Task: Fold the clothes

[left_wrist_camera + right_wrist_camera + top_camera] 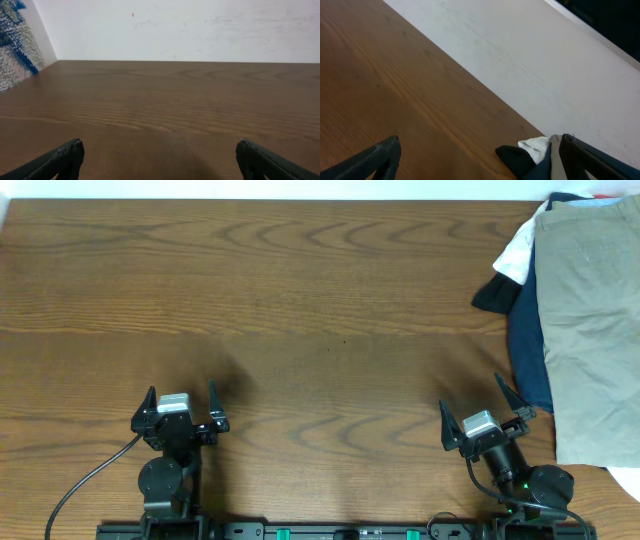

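The khaki shorts (592, 320) lie flat at the table's right edge, on top of a pile of other garments. A thin strip of them shows in the right wrist view (555, 159) beside the right finger. My left gripper (181, 411) is open and empty near the front left of the table; its view shows only bare wood between its fingers (159, 160). My right gripper (487, 414) is open and empty near the front right, just left of the pile, not touching it (479, 160).
A navy garment (527, 345) lies under the shorts, with a dark corner (492, 292) and a white garment (520, 250) sticking out on the left. More white cloth (625, 478) shows at the lower right. A pale wall borders the table's far edge.
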{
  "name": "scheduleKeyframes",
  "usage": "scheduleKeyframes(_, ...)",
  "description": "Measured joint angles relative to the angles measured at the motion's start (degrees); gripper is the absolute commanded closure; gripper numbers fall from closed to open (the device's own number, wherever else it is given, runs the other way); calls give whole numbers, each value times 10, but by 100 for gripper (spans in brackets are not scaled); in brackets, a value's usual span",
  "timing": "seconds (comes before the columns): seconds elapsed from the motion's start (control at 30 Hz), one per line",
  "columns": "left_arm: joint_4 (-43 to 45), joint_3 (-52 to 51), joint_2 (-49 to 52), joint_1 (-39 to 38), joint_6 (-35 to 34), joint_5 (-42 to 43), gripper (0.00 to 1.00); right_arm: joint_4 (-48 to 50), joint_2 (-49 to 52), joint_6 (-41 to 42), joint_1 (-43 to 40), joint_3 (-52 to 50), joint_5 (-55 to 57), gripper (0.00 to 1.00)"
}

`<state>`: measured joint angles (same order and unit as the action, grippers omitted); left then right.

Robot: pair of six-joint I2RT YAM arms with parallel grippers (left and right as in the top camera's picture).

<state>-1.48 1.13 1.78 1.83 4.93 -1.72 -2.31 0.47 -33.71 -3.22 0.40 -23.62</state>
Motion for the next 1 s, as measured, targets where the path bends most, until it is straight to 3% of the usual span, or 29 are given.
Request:
scheduleKeyframes(0.13,0,0,0,0,0,0,2,-8,0,1,-2,0,102,1)
scheduleKeyframes(0.33,0,0,0,0,0,0,3,-12,0,1,-2,0,166,1)
scheduleKeyframes(1.0,0,0,0,0,0,0,2,-14,0,1,-2,0,192,1)
